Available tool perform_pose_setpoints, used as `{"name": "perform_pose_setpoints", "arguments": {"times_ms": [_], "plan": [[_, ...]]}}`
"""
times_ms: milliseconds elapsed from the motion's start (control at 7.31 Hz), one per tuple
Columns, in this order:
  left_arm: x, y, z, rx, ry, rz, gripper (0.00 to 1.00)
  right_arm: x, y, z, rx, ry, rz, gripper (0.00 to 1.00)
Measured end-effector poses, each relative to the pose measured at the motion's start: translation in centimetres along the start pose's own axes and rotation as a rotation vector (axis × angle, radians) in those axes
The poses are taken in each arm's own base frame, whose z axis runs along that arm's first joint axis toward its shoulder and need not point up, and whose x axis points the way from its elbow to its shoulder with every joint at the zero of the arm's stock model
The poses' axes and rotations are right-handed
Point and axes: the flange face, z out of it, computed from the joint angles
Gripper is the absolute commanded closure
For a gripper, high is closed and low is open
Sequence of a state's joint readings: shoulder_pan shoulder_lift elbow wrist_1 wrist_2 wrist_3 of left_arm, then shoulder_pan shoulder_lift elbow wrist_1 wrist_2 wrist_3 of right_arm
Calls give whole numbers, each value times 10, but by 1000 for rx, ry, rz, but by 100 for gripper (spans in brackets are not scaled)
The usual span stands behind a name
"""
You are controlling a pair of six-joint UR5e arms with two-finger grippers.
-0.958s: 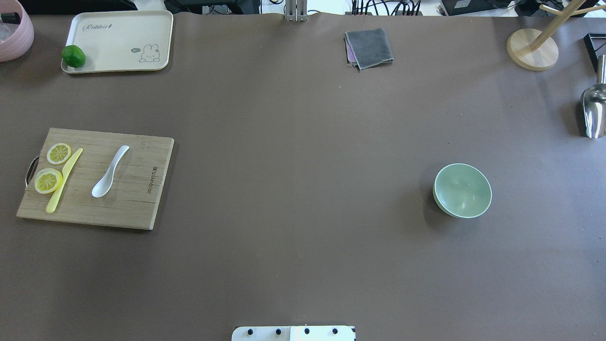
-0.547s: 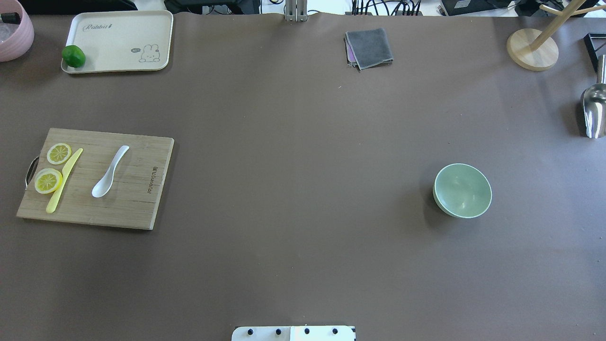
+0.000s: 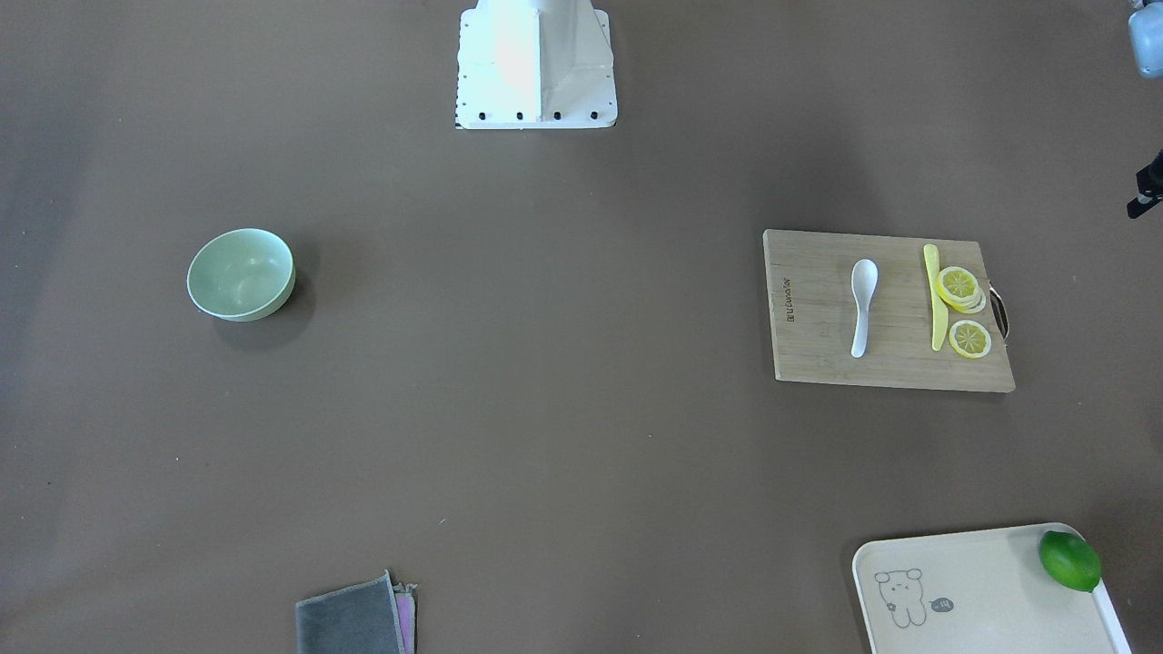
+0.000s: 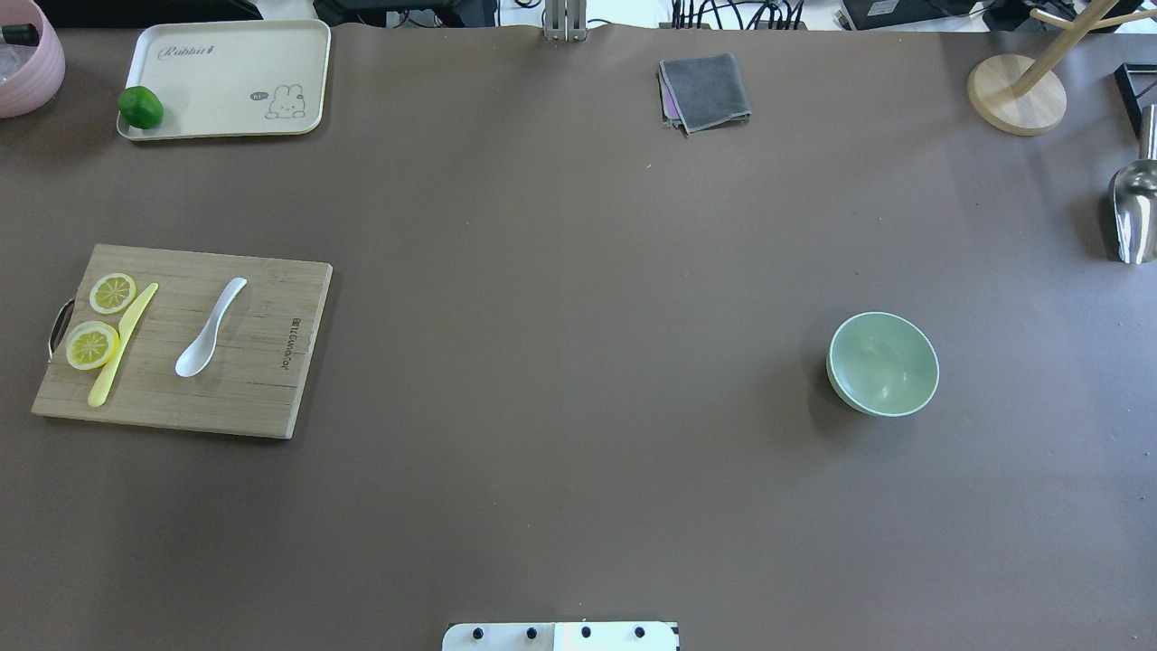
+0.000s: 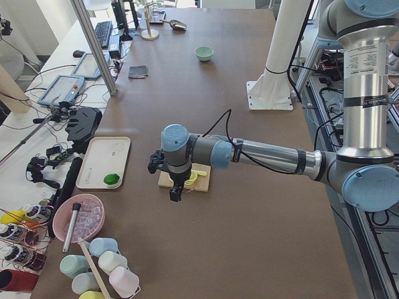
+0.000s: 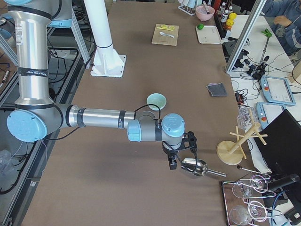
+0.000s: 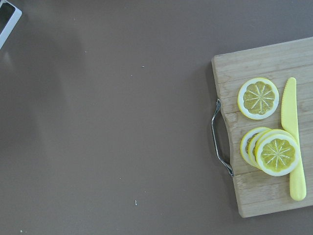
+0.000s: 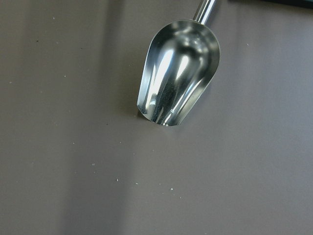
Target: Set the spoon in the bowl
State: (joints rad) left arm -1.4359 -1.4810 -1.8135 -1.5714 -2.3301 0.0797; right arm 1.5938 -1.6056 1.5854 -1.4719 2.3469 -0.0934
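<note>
The white spoon [image 4: 210, 330] lies on the wooden cutting board [image 4: 262, 389] at the table's left, scoop toward the robot; it also shows in the front view [image 3: 862, 304]. The mint-green bowl [image 4: 884, 363] stands empty on the right half of the table, far from the spoon. Neither gripper shows in the overhead view. In the left side view my left gripper [image 5: 176, 194] hangs above the board's handle end; I cannot tell if it is open. In the right side view my right gripper [image 6: 173, 164] hangs by a metal scoop [image 6: 195, 166], well right of the bowl; I cannot tell its state.
On the board lie a yellow knife [image 4: 122, 344] and lemon slices [image 4: 92, 344]. A cream tray [image 4: 226, 54] with a lime [image 4: 140, 107] and a pink bowl [image 4: 27, 63] sit back left. A grey cloth [image 4: 705, 90], a wooden stand [image 4: 1016, 94] and the scoop [image 4: 1134, 208] sit back and right.
</note>
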Motion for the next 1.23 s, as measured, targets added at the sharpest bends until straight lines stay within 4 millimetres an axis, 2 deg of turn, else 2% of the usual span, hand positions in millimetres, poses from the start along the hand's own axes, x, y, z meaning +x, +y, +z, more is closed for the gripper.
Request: {"name": "perform_pose_setpoints", "arguments": {"times_ms": [547, 821, 958, 1095, 1232], "plan": [[7, -4, -7, 16, 1, -4, 2, -6, 5, -4, 14, -17, 10, 0], [22, -20, -18, 43, 32, -2, 2, -15, 6, -5, 21, -85, 7, 0], [41, -36, -21, 52, 64, -14, 2, -24, 5, -8, 28, -133, 5, 0], [68, -52, -15, 46, 90, -28, 2, -39, 2, -12, 34, -167, 7, 0], [100, -66, -6, 48, 113, -70, 2, -64, -4, -14, 33, -185, 13, 0]]}}
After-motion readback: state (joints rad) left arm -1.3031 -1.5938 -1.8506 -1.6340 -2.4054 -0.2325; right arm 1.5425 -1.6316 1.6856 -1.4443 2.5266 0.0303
